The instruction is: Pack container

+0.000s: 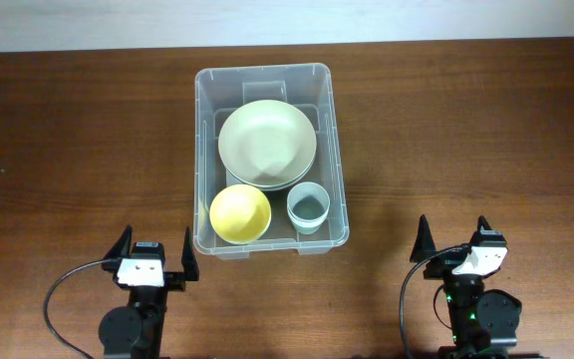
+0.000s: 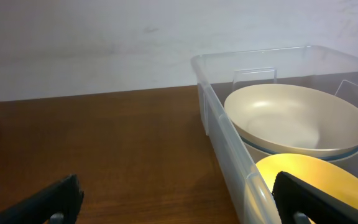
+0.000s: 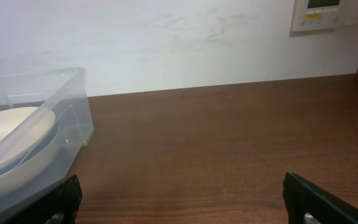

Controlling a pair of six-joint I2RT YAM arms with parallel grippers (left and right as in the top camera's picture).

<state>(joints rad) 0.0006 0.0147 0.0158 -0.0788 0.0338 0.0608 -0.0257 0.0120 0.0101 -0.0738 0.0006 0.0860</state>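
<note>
The clear plastic container [image 1: 205, 130] stands at the table's middle back. Inside it lie a large cream bowl [image 1: 267, 143] stacked on another, a yellow bowl [image 1: 240, 213] at the front left and a small pale blue cup [image 1: 308, 207] at the front right. My left gripper [image 1: 153, 249] is open and empty near the front edge, just left of the container's front corner. My right gripper [image 1: 453, 238] is open and empty at the front right, apart from the container. In the left wrist view the container wall [image 2: 229, 146], cream bowl [image 2: 297, 118] and yellow bowl [image 2: 328, 183] show.
The brown wooden table [image 1: 68, 150] lies to both sides of the container. A white wall runs behind the table. In the right wrist view the container corner [image 3: 73, 106] shows at left and a wall panel [image 3: 319, 14] at the top right.
</note>
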